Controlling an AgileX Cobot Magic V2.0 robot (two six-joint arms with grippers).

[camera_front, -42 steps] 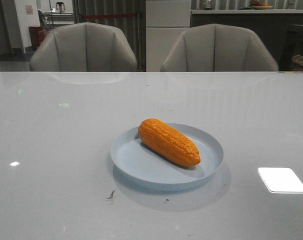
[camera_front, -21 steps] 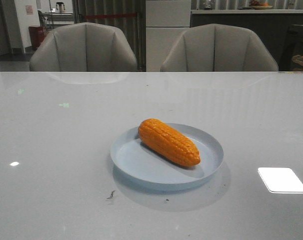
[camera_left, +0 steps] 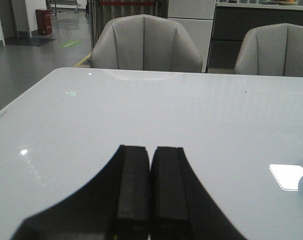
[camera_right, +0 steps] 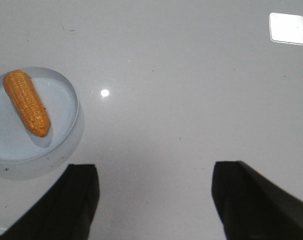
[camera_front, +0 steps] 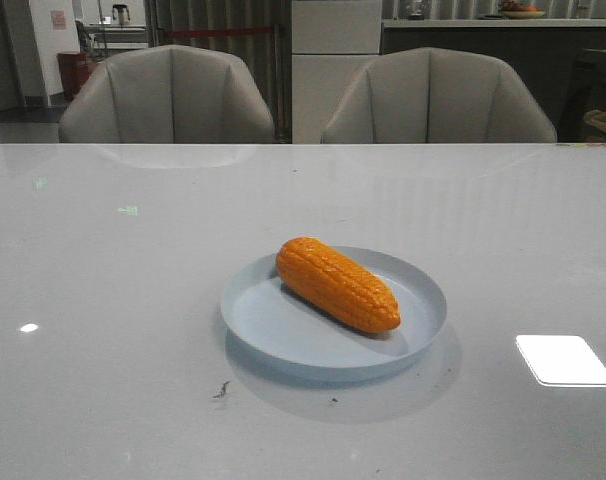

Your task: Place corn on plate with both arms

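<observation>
Evidently nothing has shifted over the last second: the corn point(camera_front: 338, 284) lies where it lay, slantwise inside the plate point(camera_front: 273, 330), its blunt end toward the plate's far rim and its tapered tip toward the near right rim. I judge the placing done, with both arms backed off. The left gripper point(camera_left: 150, 187) has its fingers pressed together on nothing, off to the plate's left with only the plate's edge in its view. The right gripper point(camera_right: 154, 197) hangs above the table beside the plate, fingers spread wide and empty. The table point(camera_front: 103, 300) is a glossy pale grey slab mirroring ceiling lights; beyond the plate stand two grey armchairs point(camera_front: 168, 95) and dark cabinets.
</observation>
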